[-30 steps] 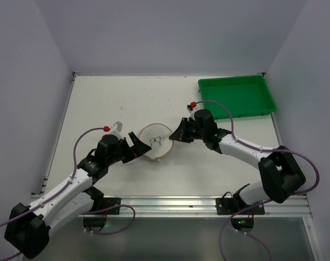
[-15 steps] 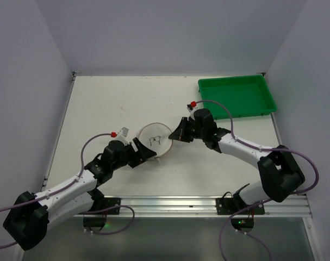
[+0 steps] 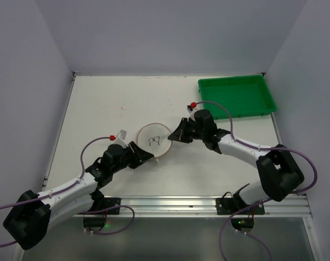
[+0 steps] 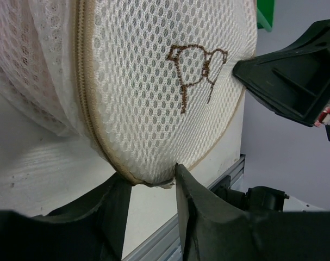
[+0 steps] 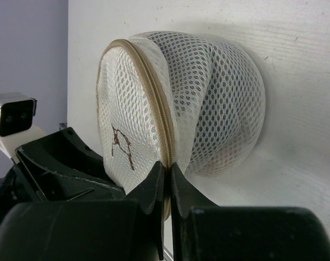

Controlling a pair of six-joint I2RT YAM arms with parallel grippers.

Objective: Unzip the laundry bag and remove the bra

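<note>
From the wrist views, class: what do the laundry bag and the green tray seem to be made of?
The laundry bag: soft cream honeycomb mesh fabric, matte, judging by its open holes, with a tan zipper along its rim and a brown stitched bra pictogram. The green tray: probably moulded plastic, given its uniform colour and slight sheen.

Open table (image 3: 99,103) beyond laundry bag (image 3: 155,140), end effectors flanking

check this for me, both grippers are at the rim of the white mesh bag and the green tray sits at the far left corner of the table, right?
Not quite. The green tray sits at the far right corner, as the top external view shows. The rest holds: the left gripper and right gripper are both at the rim of the laundry bag.
</note>
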